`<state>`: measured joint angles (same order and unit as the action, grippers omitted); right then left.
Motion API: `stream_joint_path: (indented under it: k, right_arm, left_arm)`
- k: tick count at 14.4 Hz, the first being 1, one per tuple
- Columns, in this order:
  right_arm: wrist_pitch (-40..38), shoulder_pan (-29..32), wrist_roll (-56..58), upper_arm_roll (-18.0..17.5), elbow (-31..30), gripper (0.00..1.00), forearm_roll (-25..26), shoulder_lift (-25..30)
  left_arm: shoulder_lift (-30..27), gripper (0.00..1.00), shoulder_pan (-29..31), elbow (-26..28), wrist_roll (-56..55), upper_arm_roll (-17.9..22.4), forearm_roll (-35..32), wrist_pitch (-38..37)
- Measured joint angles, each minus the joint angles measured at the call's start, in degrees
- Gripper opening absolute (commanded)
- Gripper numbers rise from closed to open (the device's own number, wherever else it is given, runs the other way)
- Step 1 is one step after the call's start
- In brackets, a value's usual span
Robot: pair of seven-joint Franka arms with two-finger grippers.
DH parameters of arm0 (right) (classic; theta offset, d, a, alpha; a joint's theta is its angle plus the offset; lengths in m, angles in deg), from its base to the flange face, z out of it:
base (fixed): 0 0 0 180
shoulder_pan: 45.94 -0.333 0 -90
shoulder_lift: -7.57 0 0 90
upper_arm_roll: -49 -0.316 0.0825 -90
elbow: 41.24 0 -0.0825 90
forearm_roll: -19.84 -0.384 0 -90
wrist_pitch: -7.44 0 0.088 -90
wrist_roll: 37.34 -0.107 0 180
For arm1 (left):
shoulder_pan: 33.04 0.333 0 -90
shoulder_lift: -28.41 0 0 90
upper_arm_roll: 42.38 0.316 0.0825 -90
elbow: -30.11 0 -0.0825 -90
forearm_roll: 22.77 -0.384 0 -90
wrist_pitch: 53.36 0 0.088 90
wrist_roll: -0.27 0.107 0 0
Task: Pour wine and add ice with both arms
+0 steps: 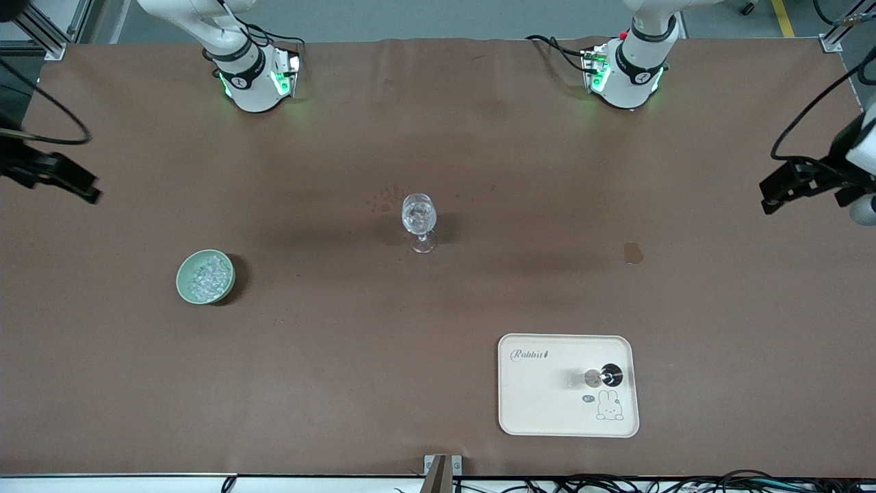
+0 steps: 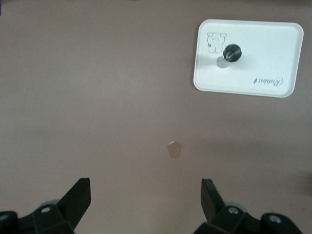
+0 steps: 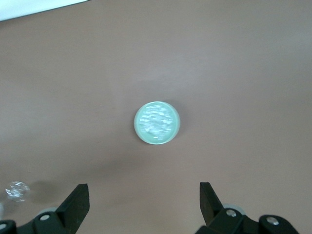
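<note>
Risk: both grippers, left gripper (image 2: pixel 145 200) and right gripper (image 3: pixel 145 202), hang spread, empty; a clumsy reach tips the stemmed glass (image 1: pixel 419 221) or scatters ice (image 1: pixel 207 275) from the green bowl (image 1: pixel 185 284).

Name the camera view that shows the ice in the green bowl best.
The right wrist view: it looks straight down into the green bowl, so the ice fills its middle. The front view shows the same ice smaller, at a slant. The left wrist view shows none.
</note>
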<state>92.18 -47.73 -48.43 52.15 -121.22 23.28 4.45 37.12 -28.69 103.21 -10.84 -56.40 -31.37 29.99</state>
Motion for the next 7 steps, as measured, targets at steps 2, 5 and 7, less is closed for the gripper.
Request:
stream_joint_path:
  k: [2, 5, 7]
  right_arm:
    - [-0.62, 3.23, 5.64, 0.21, -0.2, 1.0, -0.52, 0.82]
    - [-0.7, 4.2, 8.01, 0.87, -1.02, 1.0, -2.98, 0.99]
    - [-0.65, 3.75, 8.07, 0.73, -1.39, 1.0, -3.33, 0.99]
  left_arm:
    - [-3.69, 1.0, -5.74, 4.34, 0.98, 7.82, 2.33, -0.08]
    - [-8.08, 1.0, -6.62, 10.55, 1.42, 10.08, 4.29, 0.01]
    - [-10.06, 1.0, -6.62, 13.78, 1.42, 10.19, 5.45, 0.37]
